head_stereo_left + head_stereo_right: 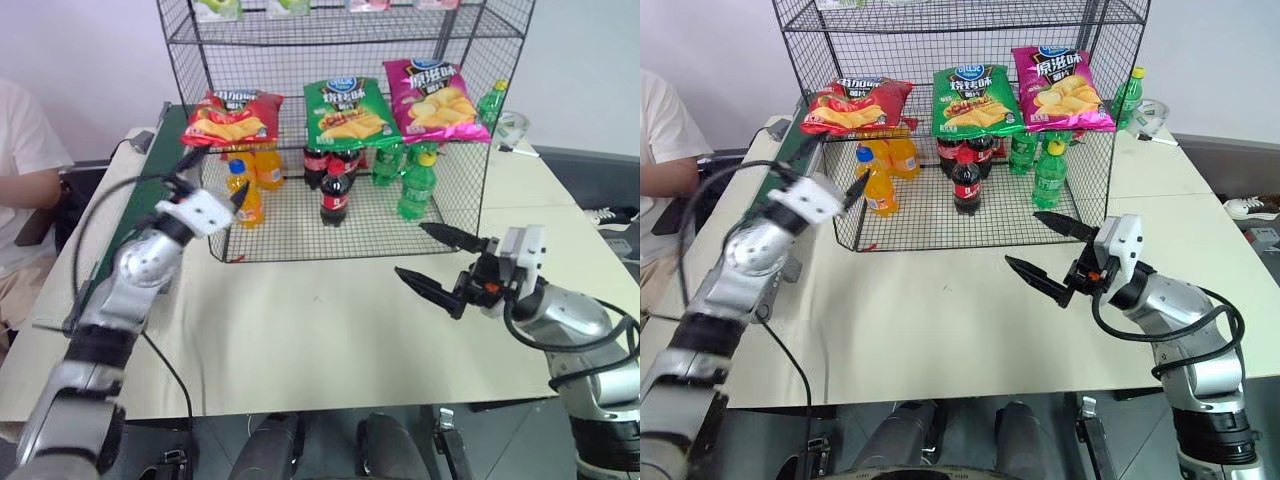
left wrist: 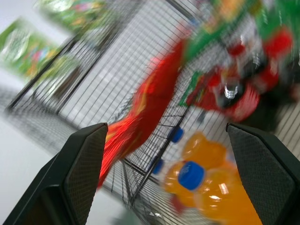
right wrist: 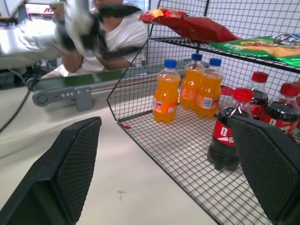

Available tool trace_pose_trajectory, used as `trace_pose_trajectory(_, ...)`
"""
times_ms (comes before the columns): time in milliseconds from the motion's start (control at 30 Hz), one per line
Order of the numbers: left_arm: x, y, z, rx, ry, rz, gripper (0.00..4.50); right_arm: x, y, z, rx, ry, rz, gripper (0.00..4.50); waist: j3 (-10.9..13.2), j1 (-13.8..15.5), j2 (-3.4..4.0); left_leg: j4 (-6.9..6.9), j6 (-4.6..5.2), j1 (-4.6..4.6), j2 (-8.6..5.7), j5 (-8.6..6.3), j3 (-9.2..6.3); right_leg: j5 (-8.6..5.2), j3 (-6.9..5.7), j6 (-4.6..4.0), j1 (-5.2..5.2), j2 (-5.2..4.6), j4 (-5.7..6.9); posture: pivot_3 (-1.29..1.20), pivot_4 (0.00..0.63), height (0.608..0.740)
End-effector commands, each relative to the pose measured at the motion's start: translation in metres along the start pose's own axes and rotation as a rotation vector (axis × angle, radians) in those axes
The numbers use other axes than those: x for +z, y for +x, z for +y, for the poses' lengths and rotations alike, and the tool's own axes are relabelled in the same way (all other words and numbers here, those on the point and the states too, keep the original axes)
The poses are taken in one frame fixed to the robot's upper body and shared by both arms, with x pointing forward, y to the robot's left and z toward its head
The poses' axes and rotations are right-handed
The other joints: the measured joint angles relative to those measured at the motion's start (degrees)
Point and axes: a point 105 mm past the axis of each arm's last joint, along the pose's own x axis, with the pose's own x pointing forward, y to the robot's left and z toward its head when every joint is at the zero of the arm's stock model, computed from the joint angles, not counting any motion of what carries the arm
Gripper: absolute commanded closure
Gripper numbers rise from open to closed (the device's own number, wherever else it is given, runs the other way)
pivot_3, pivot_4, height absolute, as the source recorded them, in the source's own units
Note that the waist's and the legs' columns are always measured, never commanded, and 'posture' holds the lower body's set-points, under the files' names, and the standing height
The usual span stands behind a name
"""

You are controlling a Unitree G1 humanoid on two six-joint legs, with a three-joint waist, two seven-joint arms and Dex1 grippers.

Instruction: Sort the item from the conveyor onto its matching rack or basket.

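Note:
The red crisp bag lies on the left end of the black wire rack's middle shelf, its left edge hanging slightly over. My left gripper is open just in front of and below the bag, at the rack's left front corner, holding nothing. In the left wrist view the bag shows between the spread fingers, apart from them. The dark green conveyor runs along the table's left side behind my left arm. My right gripper hovers open over the table in front of the rack.
A green crisp bag and a magenta one share the shelf. Orange bottles, cola bottles and green bottles stand on the bottom tier. A person sits at the far left. Cables trail by my left arm.

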Motion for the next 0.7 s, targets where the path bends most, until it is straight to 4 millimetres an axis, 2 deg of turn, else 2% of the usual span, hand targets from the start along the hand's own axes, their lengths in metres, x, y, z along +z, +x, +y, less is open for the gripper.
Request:
trace_pose_trajectory(33, 0.004, -0.029, 0.016, -0.035, -0.344, 0.038, 0.28, 0.009, -0.007, -0.005, 0.003, -0.041, -0.006, 0.0, 0.0, -0.1, 0.04, 0.0, 0.01, 0.01, 0.0, -0.01, 0.0, 0.0, -0.01, 0.0, 0.02, 0.0, -0.02, 0.0, 0.15, 0.74)
trace_pose_trajectory(100, -0.008, -0.051, 0.015, -0.078, -0.58, 0.146, 0.28, 0.009, -0.013, -0.008, 0.003, -0.044, 0.013, 0.0, 0.0, -0.3, 0.12, 0.0, 0.08, 0.02, 0.0, -0.05, 0.04, -0.01, 0.03, 0.0, 0.02, -0.02, -0.07, 0.0, 0.15, 0.74)
trace_pose_trajectory(267, -0.017, -0.089, 0.013, -0.178, -0.725, 0.296, 0.28, 0.008, -0.034, -0.014, 0.014, -0.058, 0.083, 0.0, 0.0, 0.2, 0.13, 0.03, 0.1, 0.04, 0.01, -0.06, 0.01, -0.01, 0.0, -0.01, -0.05, 0.01, -0.08, 0.0, 0.15, 0.74)
trace_pose_trajectory(533, -0.044, -0.126, 0.034, -0.151, -0.695, 0.415, 0.28, 0.008, -0.065, -0.024, -0.01, -0.069, 0.178, 0.0, 0.0, 1.2, 0.16, -0.02, 0.11, 0.11, 0.02, -0.1, 0.05, -0.1, 0.02, -0.2, -0.01, -0.06, -0.18, 0.0, 0.15, 0.74)
trace_pose_trajectory(700, -0.057, -0.139, 0.04, -0.105, -0.699, 0.454, 0.28, 0.007, -0.072, -0.029, -0.029, -0.074, 0.193, 0.0, 0.0, 1.2, 0.16, -0.03, 0.12, 0.11, 0.02, -0.11, 0.06, -0.11, 0.03, -0.21, -0.03, -0.09, -0.19, 0.0, 0.15, 0.74)
